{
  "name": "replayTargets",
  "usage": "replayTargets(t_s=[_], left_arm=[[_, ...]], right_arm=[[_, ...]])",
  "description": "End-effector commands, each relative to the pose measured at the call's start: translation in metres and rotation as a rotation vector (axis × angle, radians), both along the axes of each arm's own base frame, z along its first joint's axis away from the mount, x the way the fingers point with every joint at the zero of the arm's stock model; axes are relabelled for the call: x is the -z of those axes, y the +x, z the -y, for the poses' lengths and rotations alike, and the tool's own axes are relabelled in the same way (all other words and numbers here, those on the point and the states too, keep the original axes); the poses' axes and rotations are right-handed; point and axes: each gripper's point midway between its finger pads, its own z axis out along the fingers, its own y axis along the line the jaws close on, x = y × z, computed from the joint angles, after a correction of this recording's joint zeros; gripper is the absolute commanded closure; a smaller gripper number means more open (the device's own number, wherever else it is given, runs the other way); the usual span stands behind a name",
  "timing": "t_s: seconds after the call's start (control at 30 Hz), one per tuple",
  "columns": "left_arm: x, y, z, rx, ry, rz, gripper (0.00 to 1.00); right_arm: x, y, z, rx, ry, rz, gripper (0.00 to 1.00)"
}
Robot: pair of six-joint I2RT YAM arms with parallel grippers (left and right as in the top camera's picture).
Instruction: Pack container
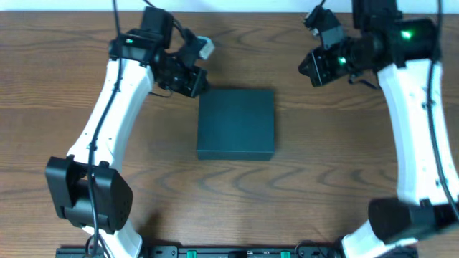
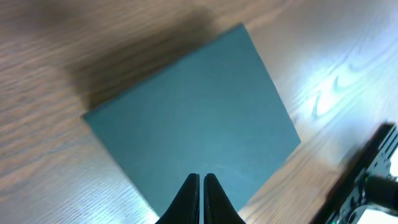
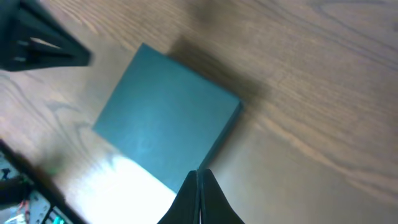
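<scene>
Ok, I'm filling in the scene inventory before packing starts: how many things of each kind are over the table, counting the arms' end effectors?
Dark teal container, lid closed: 1
End effectors, both shut and empty: 2 (left end effector, right end effector)
Total: 3

Overhead, the light on the table [image 1: 72, 43] is bright and even, with faint shadows. Both my wrist views are soft and slightly blurred. In them white glare bleaches the wood toward the table's near edge, and the container [image 2: 193, 124] casts a diffuse shadow toward the far edge.
</scene>
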Motion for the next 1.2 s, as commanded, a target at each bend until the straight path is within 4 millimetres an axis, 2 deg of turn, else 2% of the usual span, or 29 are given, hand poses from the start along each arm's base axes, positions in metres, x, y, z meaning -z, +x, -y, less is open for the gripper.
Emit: replayTargets(t_s=[0.0,0.23,0.47,0.57,0.67,0.77,0.93,1.03,1.17], left_arm=[[0.003,-0.010,0.007,0.067,0.041,0.030,0.94],[0.024,-0.030,0.016,0.106,0.031,-0.045,0.94],[0.049,-0.053,0.015,0.129,0.012,-0.141,0.94],[0.053,-0.063,0.019,0.136,-0.024,-0.188,0.94],[0.049,-0.073,0.014,0.126,-0.005,-0.220,0.94],[0.036,-0.084,0.005,0.084,0.034,-0.238,0.94],[-0.013,-0.112,0.001,0.037,0.043,-0.131,0.94],[-0.032,-0.135,-0.005,-0.016,0.087,-0.053,0.94],[-0.050,-0.181,-0.004,-0.033,0.058,0.023,0.94]], right_arm=[[0.010,-0.014,-0.002,0.078,-0.082,-0.048,0.98],[0.044,-0.050,-0.026,0.123,-0.070,-0.101,0.98],[0.109,-0.108,-0.049,0.128,0.025,-0.169,0.98],[0.142,-0.132,-0.046,0.139,0.023,-0.209,0.98],[0.153,-0.145,-0.039,0.140,0.005,-0.238,0.98],[0.149,-0.159,-0.033,0.103,-0.017,-0.240,0.98],[0.119,-0.187,-0.022,0.007,0.005,-0.142,0.98],[0.097,-0.201,-0.015,-0.022,0.036,-0.042,0.98],[0.072,-0.216,-0.002,-0.045,0.054,0.114,0.98]])
